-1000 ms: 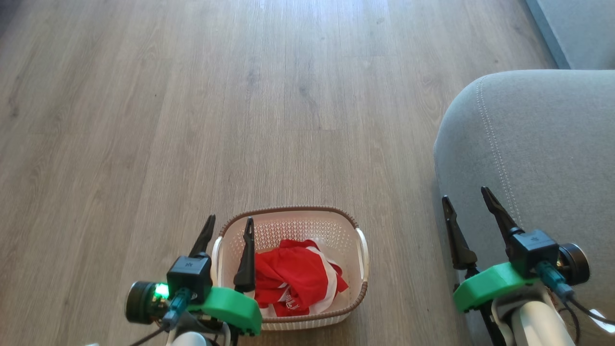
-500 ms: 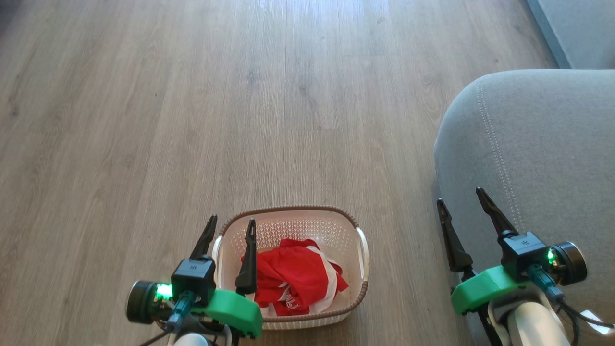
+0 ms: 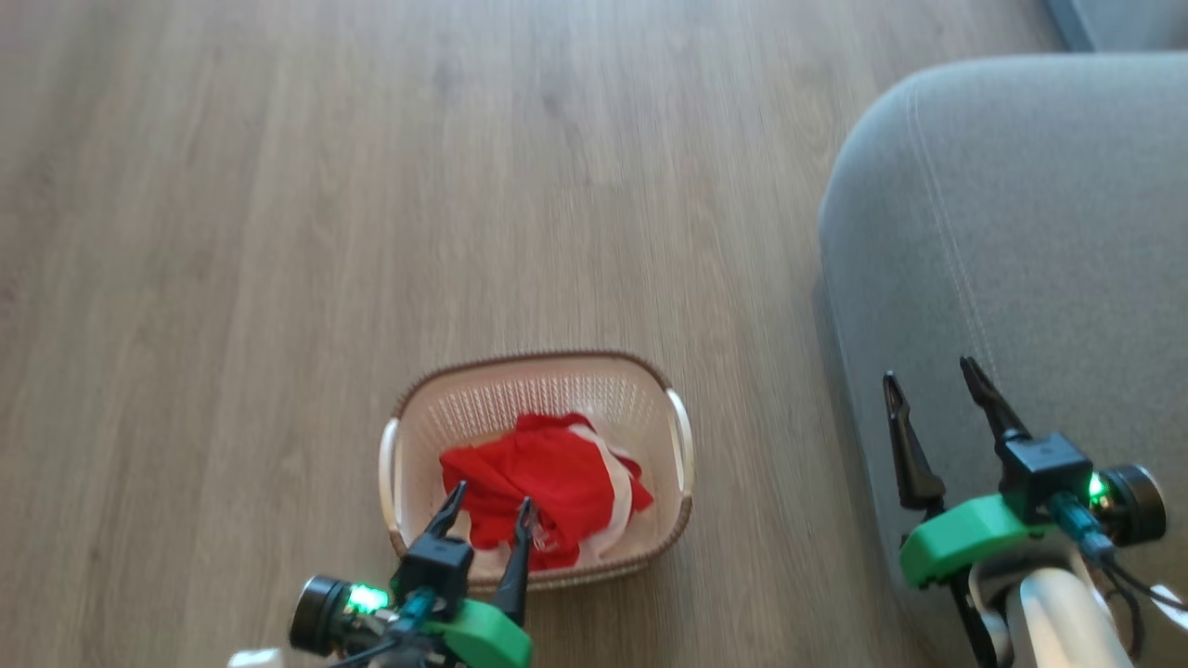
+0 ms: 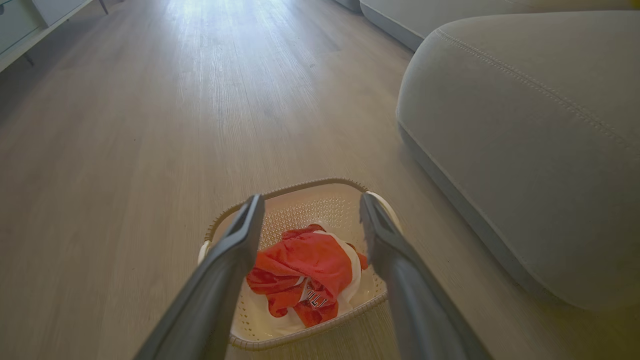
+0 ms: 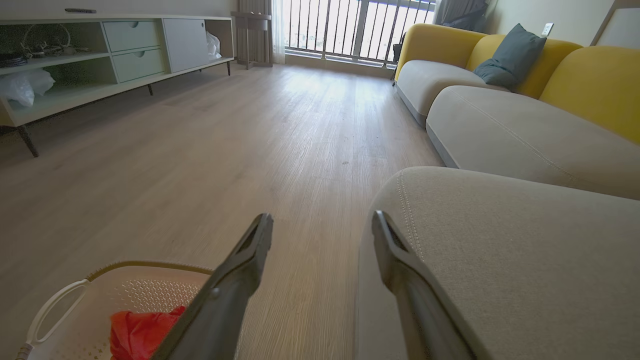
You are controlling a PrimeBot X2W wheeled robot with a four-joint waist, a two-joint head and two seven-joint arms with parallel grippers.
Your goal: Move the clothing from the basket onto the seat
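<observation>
Landmark: the basket (image 3: 536,356), standing upright on the wooden floor (image 3: 232,232).

1. Left gripper (image 3: 490,498): positioned above the basket's near rim, fingers pointing toward the basket's far wall. The fingers are spread apart and hold nothing. In the left wrist view they frame the basket's contents from above, clear of them.
2. Clothing (image 3: 548,468): red fabric with white stripes, bunched in a heap inside the basket, nearer its front wall. Small white lettering shows on one fold.
3. Seat (image 3: 1021,232): grey cushion to the right of the basket, apart from it, with bare floor between.
4. Right gripper (image 3: 931,371): well to the right of the basket, over the seat's edge. Fingers spread apart, empty.
</observation>
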